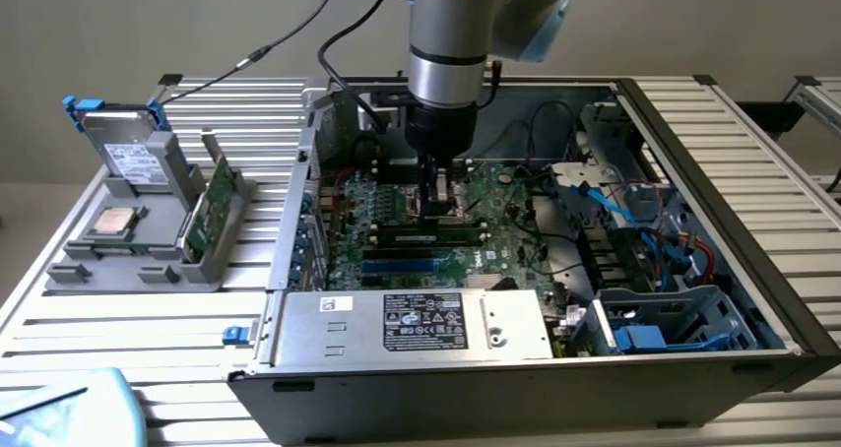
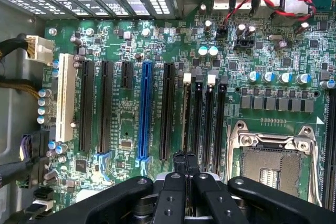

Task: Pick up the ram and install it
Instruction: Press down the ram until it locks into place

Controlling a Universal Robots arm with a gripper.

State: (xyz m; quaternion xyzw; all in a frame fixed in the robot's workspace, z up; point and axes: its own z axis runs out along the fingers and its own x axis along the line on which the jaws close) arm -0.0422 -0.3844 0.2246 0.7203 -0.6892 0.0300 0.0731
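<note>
Here the gripper (image 1: 444,203) hung low inside the case (image 1: 736,152), over the board (image 2: 131,124), its fingers (image 2: 185,167) pressed together. The ram (image 1: 423,236) lay along a slot just below them, seemingly seated, though the latches were hard to read. A good install wanted straight, even pressure along its top edge.

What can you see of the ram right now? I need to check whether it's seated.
The ram is a long, thin, dark stick with a paler patch on its face. It stands on edge in a memory slot of the green motherboard, running along the slot. The shut gripper is directly above it, at or near its top edge; contact and full latching cannot be confirmed.
</note>
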